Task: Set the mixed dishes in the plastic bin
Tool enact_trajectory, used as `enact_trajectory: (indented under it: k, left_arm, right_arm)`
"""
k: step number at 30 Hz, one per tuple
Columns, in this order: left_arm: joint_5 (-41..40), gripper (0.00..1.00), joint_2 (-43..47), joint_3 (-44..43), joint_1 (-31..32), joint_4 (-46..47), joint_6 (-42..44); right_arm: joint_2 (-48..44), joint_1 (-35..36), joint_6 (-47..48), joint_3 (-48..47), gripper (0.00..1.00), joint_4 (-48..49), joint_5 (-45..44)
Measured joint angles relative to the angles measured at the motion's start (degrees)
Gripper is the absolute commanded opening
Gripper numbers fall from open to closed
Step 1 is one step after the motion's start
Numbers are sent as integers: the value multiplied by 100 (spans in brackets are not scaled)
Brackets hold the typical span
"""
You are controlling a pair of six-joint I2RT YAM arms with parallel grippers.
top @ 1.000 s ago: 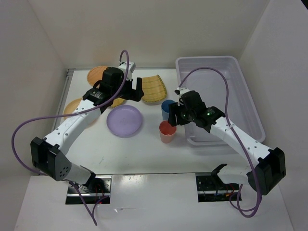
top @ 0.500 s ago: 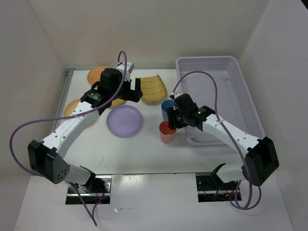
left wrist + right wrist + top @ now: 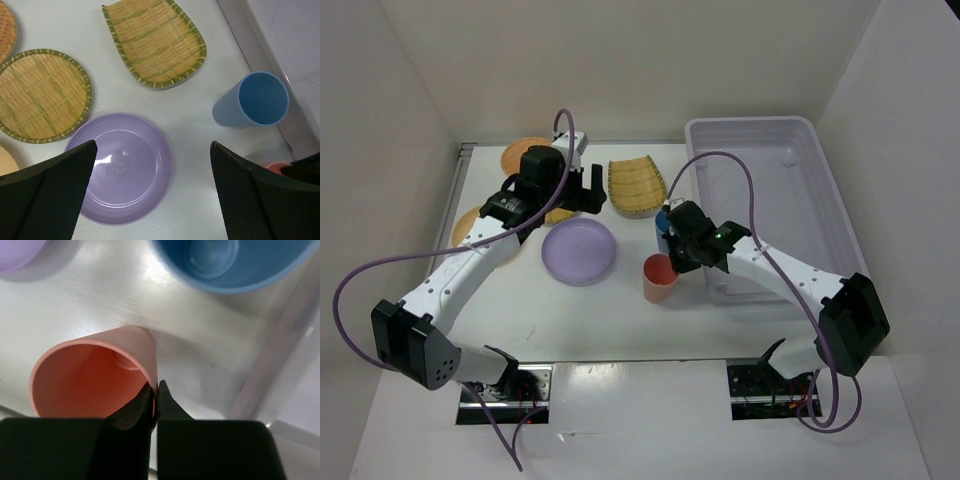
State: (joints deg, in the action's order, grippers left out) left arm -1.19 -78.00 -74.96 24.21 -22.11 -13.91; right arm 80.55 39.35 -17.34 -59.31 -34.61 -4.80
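Top external view, L to R: far orange plate (image 3: 523, 152) and near orange plate (image 3: 468, 222) sit at the worktop's (image 3: 600, 312) left edge. The round woven plate (image 3: 42, 95) is partly under the left arm. Left claw (image 3: 151, 147) is spread wide over the lavender plate (image 3: 579, 250), gripping nothing. Squarish woven plate (image 3: 636, 186) lies further back. At ctr, the right claw (image 3: 156, 387) is pressed together, pinching the rim of the coral cup (image 3: 659, 277). Blue cup (image 3: 255, 100) stands just behind, beside the plastic bin (image 3: 748, 121) at far right. All dishes are outside it.
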Motion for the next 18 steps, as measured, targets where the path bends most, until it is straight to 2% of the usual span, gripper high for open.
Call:
enact_trajectory:
  k: [5,9,15,18]
  left_arm:
    - [-15,100,83,39,-57,4,-7]
    - [-72,100,229,164,-160,17,-129]
    - [-105,100,745,1034,-813,302,-603]
    - [-81,100,831,1325,-1200,404,-796]
  right_arm:
    - [-15,372,-234,-168,0,-348,-15]
    - [-407,396,-481,-603,0,-662,70]
    - [-1408,382,-710,-1676,2,-494,-310]
    - [-1563,256,-702,-2057,2,-254,-492]
